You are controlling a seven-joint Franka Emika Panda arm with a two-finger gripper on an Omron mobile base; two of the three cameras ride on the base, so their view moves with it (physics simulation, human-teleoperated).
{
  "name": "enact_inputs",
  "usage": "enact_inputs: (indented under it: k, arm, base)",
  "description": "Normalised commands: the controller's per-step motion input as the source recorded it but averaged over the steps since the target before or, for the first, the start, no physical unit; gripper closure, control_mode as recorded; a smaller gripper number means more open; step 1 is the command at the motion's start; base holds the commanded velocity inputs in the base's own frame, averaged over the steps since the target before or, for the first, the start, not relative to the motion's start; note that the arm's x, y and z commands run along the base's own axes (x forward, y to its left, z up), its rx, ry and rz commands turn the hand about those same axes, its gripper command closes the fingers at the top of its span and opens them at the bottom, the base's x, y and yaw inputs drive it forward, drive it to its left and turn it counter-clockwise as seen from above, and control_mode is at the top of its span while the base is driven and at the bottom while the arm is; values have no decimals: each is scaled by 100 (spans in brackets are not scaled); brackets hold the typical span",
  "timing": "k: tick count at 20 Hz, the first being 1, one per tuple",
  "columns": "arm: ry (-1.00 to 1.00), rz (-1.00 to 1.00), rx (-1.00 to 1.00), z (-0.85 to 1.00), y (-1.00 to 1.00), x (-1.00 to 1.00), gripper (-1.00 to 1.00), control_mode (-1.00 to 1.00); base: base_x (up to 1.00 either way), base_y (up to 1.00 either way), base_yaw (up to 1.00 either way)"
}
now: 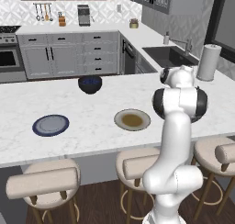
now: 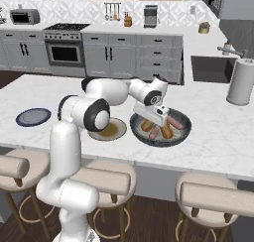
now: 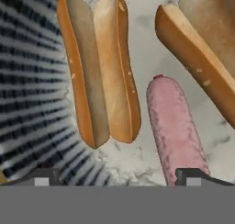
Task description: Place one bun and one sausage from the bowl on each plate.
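The bowl (image 2: 183, 128) sits on the island counter, right of the beige plate (image 2: 113, 132). It holds buns (image 2: 166, 131) and sausages (image 2: 175, 122). My gripper (image 2: 151, 122) reaches down into the bowl's left side. In the hand view the gripper (image 3: 119, 177) is open, its fingertips (image 3: 43, 175) wide apart with nothing between them. A split bun (image 3: 103, 67) lies just ahead, a sausage (image 3: 176, 126) by the right tip, and a second bun (image 3: 202, 44) beyond. The blue-rimmed plate (image 1: 50, 125) and beige plate (image 1: 132, 120) hold nothing. In the left base view my arm hides the bowl and gripper.
A small dark blue bowl (image 1: 90, 84) stands at the counter's far side. A paper towel roll (image 2: 240, 82) is beside the sink (image 2: 211, 68) on the right. Padded stools (image 2: 106, 179) line the near edge of the island.
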Motion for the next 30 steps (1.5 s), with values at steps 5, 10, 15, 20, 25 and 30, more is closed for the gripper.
enact_inputs:
  k: [5,10,15,20,25,30]
  arm:
    - [1,16,-13,-47,-2,52,-100,-100]
    - [-9,8,-7,-17,-6,53,-100,-100]
    - [0,4,-1,-31,-2,21,-100,-100]
    - [0,4,-3,-52,0,8,-100,-100]
    - [0,2,-6,-79,1,2,100,-100]
    - [-1,0,-2,-64,4,-78,100,-100]
  base:
    - [0,0,0]
    - [0,0,0]
    - [0,0,0]
    - [0,0,0]
    - [0,0,0]
    - [0,0,0]
